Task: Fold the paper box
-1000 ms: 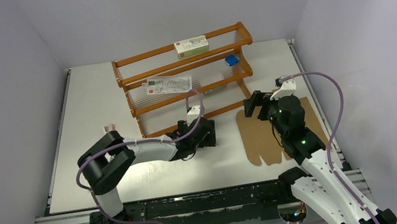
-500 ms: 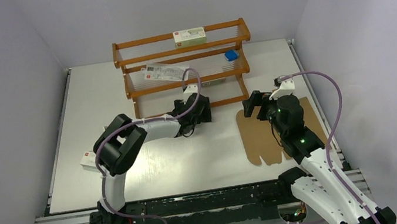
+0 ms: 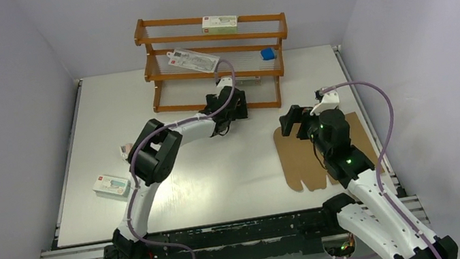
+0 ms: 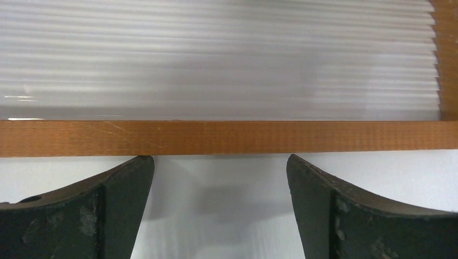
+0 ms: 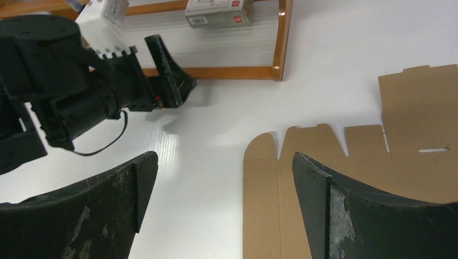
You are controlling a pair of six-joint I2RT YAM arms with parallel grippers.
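Note:
The paper box (image 3: pixel 300 159) is a flat brown die-cut sheet with flaps, lying on the white table at the right, partly under my right arm. In the right wrist view the paper box (image 5: pixel 410 135) spreads from the centre to the right edge. My right gripper (image 3: pixel 293 122) hovers open over its left edge; the right gripper (image 5: pixel 224 162) holds nothing. My left gripper (image 3: pixel 239 106) is stretched far back, open. In its own view the left gripper (image 4: pixel 219 162) has both fingertips (image 4: pixel 141 164) against the bottom rail (image 4: pixel 227 137) of a wooden rack.
The wooden rack (image 3: pixel 220 79) stands near the back wall, with white cartons (image 3: pixel 219 22) and a blue item (image 3: pixel 266 54) on its shelves. Another white carton (image 3: pixel 110 185) lies on the table at the left. Walls close in on both sides.
My left arm has stretched out and pushed the rack back toward the far wall. A white carton at the left has come into view. The right arm and the sheet have not moved.

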